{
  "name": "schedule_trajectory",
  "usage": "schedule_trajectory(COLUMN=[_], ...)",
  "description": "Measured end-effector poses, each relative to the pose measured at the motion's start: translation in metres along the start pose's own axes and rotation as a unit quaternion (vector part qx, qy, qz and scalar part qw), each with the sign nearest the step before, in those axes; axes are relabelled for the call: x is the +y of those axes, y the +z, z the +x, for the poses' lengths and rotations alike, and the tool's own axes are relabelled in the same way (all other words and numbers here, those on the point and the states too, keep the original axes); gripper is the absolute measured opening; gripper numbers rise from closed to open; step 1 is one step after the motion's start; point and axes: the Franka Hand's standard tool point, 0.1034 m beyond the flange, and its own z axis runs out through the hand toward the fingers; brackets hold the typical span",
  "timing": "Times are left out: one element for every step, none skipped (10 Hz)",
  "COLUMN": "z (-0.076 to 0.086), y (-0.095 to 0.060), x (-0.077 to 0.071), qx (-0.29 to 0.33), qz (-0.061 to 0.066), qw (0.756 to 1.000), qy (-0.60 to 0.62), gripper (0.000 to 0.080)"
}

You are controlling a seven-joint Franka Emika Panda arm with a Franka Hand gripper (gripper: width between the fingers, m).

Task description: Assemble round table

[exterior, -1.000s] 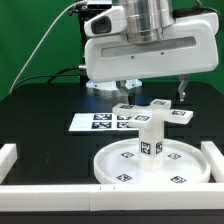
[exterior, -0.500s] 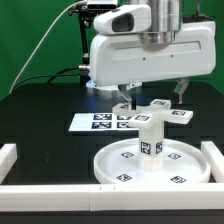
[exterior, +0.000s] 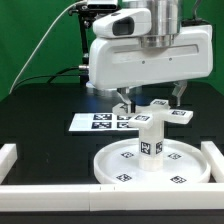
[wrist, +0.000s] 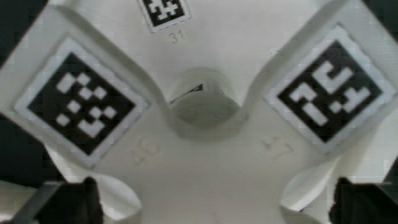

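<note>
Fingers (exterior: 150,99) stand wide, flanking the foot piece (exterior: 152,113) atop the post (exterior: 150,139), free room outside.

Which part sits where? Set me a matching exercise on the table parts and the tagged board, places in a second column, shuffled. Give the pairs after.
Things:
1. round disc
2. post
3. foot piece
4. marker board

Places:
A. upright on the middle of the disc
B. lying flat behind the disc, toward the exterior view's left
C. lying flat, nearest the camera, carrying the post
D. on top of the post, below the open gripper

Pairs: 1-C, 2-A, 3-D, 4-B
</note>
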Motion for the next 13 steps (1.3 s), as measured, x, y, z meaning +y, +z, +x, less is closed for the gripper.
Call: schedule_trajectory(z=[-0.0012, 0.0, -0.0004, -0.0004, -0.0004, -0.0007, -0.0006, -0.0007, -0.0005, 0.0011, 0.0023, 0.0025, 0.0024], y=[0.0041, 0.0072, 0.0088, 0.0088, 0.0089, 0.0088, 0.0088, 0.0088, 0.009, 0.0091, 0.0091, 0.0091, 0.0091], x=[-0.001, -0.0051, -0.0048, -0.0048, -0.0048, -0.0037, -0.004, -0.0038, -0.0036, -0.0026, -0.0017, -0.0017, -0.001], qx=[-0.004, -0.005, -0.005, -0.005, -0.005, -0.005, -0.004, -0.005, -0.004, 0.001, 0.004, 0.004, 0.004], qz=[0.001, 0.002, 0.005, 0.005, 0.005, 0.004, 0.005, 0.005, 0.006, 0.008, 0.011, 0.016, 0.019], qw=[1.0, 1.0, 1.0, 1.0, 1.0, 1.0, 0.999, 0.996, 0.994, 0.989, 0.984, 0.97, 0.957], qy=[0.004, 0.006, 0.012, 0.015, 0.02, 0.02, 0.049, 0.087, 0.108, 0.147, 0.178, 0.243, 0.289], gripper=[0.0649, 0.0649, 0.0649, 0.0626, 0.0626, 0.0444, 0.0444, 0.0446, 0.0446, 0.0446, 0.0446, 0.0446, 0.0446])
